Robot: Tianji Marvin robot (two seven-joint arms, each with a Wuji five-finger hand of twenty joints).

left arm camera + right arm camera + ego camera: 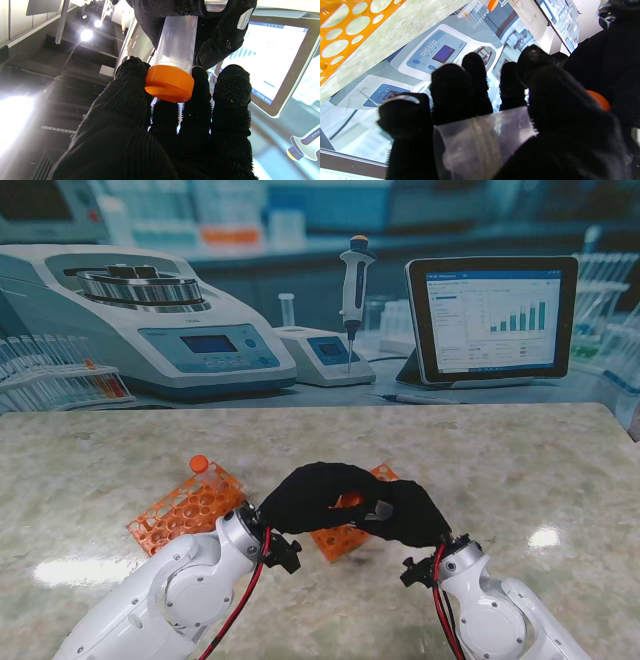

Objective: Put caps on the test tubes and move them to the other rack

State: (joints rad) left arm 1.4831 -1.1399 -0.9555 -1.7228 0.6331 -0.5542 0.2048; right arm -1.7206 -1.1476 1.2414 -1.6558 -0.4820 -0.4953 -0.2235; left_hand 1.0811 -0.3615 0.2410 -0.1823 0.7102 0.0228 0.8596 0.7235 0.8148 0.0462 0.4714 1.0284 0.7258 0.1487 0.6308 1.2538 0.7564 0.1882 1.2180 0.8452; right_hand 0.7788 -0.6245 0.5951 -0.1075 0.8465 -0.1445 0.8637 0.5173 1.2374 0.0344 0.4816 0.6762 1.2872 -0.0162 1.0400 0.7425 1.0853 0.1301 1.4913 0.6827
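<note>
Backdrop: lab scene behind the table, with a centrifuge (140,315), a pipette (354,290) on its stand and a tablet (492,318) showing charts.
Surface: pale marbled table (520,470), glossy, with light glare on both sides of the arms.
Left rack (185,508): orange, lying on the table to the left of the joined hands; one orange-capped tube (199,464) stands at its far end.
Second rack (345,532): orange, mostly hidden under the hands, only its edges showing.
Left hand (315,495): black-gloved, raised over the second rack, fingers (130,82) closed round an orange cap (170,83).
Right hand (410,515): black-gloved, touching the left hand, fingers (452,92) wrapped round a clear test tube (176,41).
Cap and tube: the cap sits on the tube's mouth; whether it is fully screwed on cannot be told.
Arms: both white forearms rise from the near corners and meet at the middle of the table, over the second rack.
</note>
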